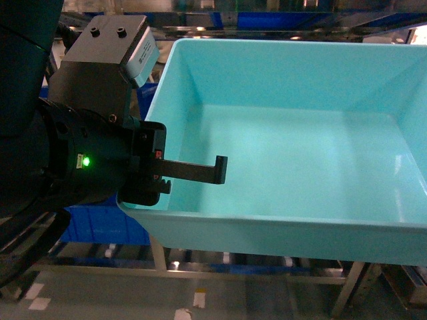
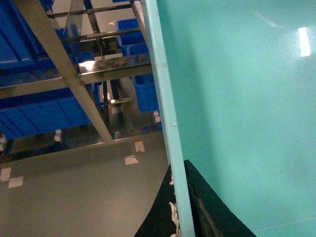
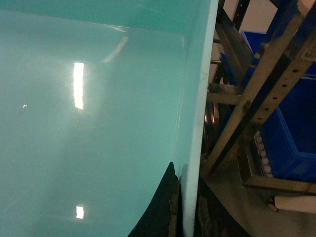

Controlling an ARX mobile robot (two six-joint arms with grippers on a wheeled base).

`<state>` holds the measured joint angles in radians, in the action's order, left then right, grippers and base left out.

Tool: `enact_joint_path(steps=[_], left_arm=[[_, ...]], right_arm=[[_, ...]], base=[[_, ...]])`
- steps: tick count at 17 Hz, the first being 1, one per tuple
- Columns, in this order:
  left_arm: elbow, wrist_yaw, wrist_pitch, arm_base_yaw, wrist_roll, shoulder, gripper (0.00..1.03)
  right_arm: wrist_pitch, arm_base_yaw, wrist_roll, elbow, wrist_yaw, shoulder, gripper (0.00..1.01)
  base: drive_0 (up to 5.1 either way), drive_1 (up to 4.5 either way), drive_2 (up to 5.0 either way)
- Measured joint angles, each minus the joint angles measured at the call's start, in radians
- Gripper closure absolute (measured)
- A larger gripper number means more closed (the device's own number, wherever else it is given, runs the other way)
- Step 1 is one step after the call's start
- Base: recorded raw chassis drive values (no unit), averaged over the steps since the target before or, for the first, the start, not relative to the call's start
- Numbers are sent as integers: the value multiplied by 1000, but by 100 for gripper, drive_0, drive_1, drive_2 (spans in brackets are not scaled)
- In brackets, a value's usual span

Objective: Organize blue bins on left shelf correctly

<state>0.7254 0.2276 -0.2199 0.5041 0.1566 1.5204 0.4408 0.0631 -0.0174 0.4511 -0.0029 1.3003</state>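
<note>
Left gripper clamps the near-left rim of the turquoise bin; right gripper pinches its opposite rim. Held level before the steel shelf, the bin's long axis runs side-to-side, mouth upward, holding nothing. Dark blue crates sit on the shelf.

Pale turquoise blue bin (empty, upright) before the left shelf.

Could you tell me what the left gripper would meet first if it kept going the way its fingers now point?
The left gripper straddles the bin's left wall, fingers pointing across the bin. The inner finger has only open tub interior ahead, so the bin's floor looks like the first contact, though depth is uncertain.
</note>
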Motion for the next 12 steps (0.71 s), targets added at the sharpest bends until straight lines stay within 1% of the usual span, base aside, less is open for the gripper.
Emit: enact_joint_path(steps=[9, 12], left_arm=[[0, 0, 2, 0, 0, -2, 101], [0, -1, 0, 0, 0, -3, 101]], right_arm=[[-1, 0, 0, 0, -1, 0, 99], [1, 0, 0, 0, -1, -1, 99]], base=[[-5, 429, -438], [0, 0, 0]])
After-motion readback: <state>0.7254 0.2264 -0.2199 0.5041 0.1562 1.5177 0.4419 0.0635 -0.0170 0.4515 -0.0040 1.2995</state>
